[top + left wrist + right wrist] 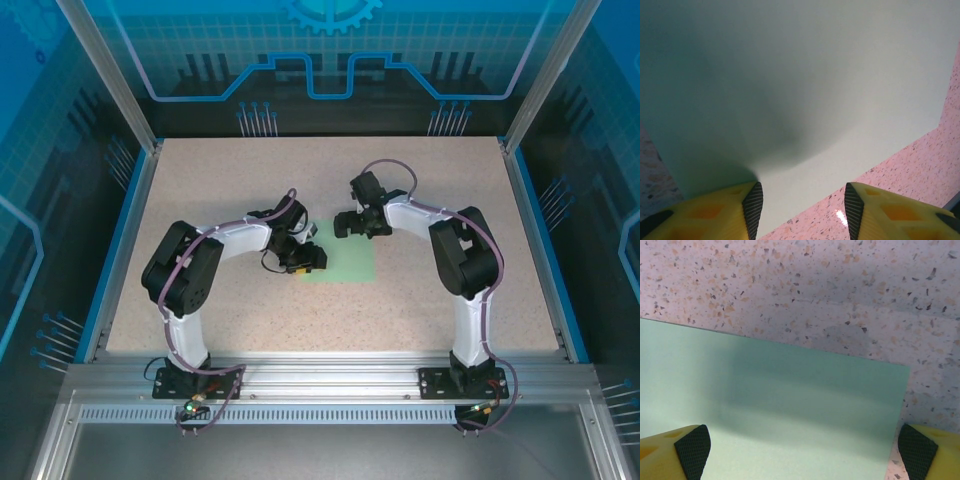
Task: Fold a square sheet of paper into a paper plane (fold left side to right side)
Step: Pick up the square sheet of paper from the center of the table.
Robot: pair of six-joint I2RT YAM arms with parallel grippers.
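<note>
The square sheet of paper [347,266] is pale mint green and lies on the speckled table between the two arms. My left gripper [306,260] sits low at the sheet's left edge. In the left wrist view the sheet [815,85] humps up beside the left fingertip [754,206], and its edge runs through the gap of the left gripper [804,210], whose jaws stand partly apart. My right gripper [350,226] hovers at the sheet's far edge. In the right wrist view the right gripper [805,455] is wide open, straddling the flat sheet [780,405] near its corner.
The speckled table [200,190] has a raised blue rim [118,250] on its left and right sides. Aluminium posts [110,75] and blue glass panels enclose it, and a metal rail [320,375] carries the arm bases at the near edge.
</note>
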